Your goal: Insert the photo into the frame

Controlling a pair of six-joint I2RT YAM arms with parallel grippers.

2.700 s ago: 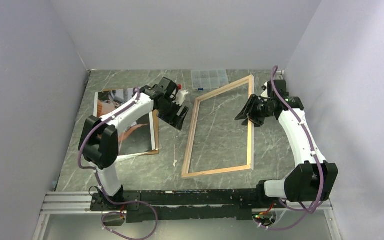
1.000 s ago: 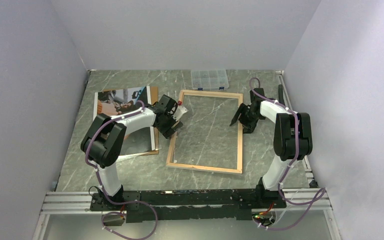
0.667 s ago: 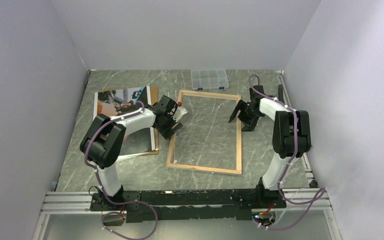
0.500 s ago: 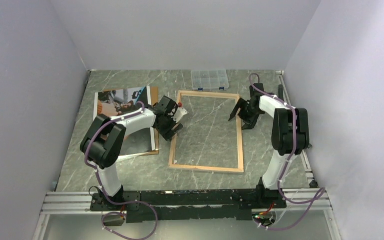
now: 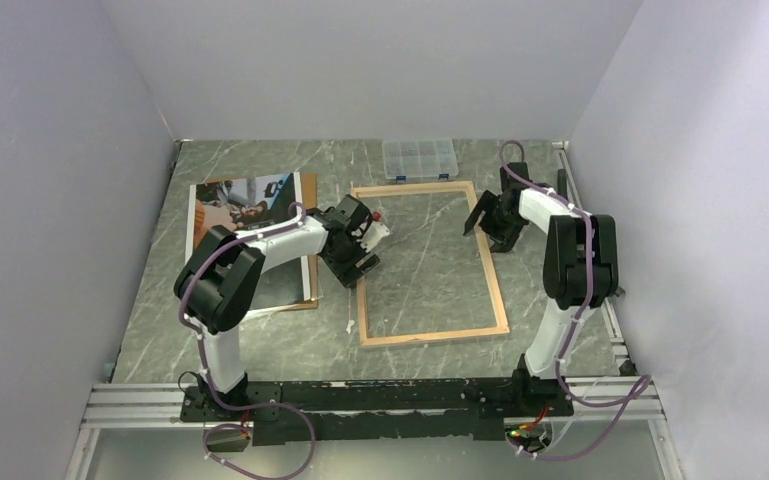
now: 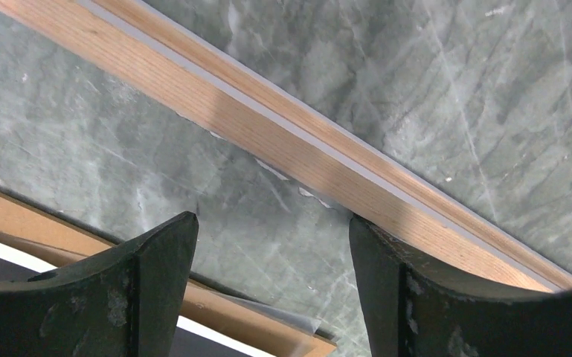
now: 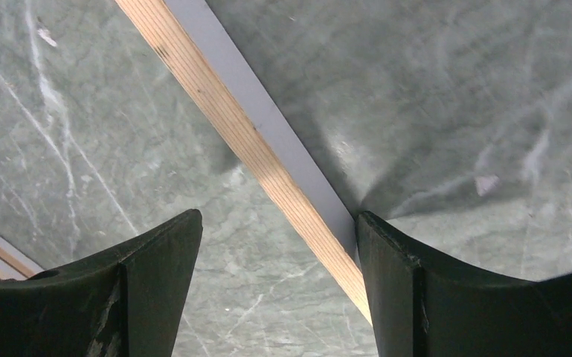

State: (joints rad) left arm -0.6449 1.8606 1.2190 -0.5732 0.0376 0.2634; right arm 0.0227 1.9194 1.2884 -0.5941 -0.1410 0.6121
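Now left end effector (image 6: 271,245), right end effector (image 7: 279,238) are hanging wide open, empty; frame (image 6: 283,145) looking stiff, fragile, so grip rails.

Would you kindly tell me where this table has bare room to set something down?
The widest bare patch of table lies inside the frame. A narrower one runs behind the photo, left of the compartment box. It is crowded between photo and frame, where the left gripper sits, and around the right gripper.
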